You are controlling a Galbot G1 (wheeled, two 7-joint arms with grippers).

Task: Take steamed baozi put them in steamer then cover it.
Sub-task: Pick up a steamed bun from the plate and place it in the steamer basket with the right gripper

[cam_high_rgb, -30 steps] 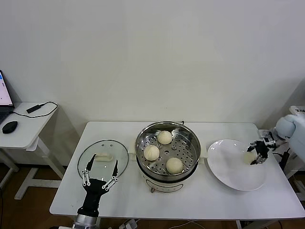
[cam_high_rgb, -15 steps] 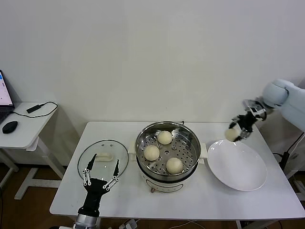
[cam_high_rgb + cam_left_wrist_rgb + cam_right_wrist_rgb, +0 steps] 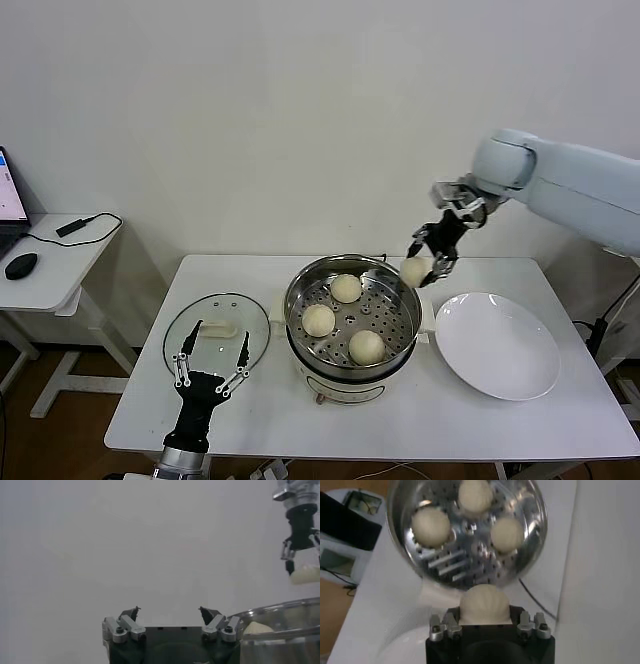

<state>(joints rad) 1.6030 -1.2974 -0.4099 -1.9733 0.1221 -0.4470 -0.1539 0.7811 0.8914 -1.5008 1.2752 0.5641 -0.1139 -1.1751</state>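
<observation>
At the far left we see a small white side table (image 3: 45,270) carrying a black computer mouse (image 3: 20,266), a black cable with a small adapter (image 3: 72,228) and the edge of a laptop (image 3: 8,205); its screen is too small for us to read.

Above the main white table (image 3: 250,420) our left gripper (image 3: 211,364) waits near the front left edge, fingers spread wide and grasping nothing, pointing toward the round glass lid with a white handle (image 3: 216,325), which lies flat just beyond the fingertips.

At the table's centre stands the large round shiny steel steamer (image 3: 352,313) on its white electric base, mouth upward. Three cream-white steamed baozi (image 3: 318,320) sit apart on the perforated tray. They are round, so we find no long axis.

Above the steamer's back right rim our right gripper (image 3: 423,262) hangs in the air, reaching down from the right and clenched on the fourth pleated cream-white baozi (image 3: 414,271). In the right wrist view that bun (image 3: 484,603) sits between the fingers with its pleats facing up, over the pot's rim rather than over the tray's middle.

To the right, the flat round white plate (image 3: 497,345) lies just beside the steamer.

We can read no brand, label or writing on any of these things.
</observation>
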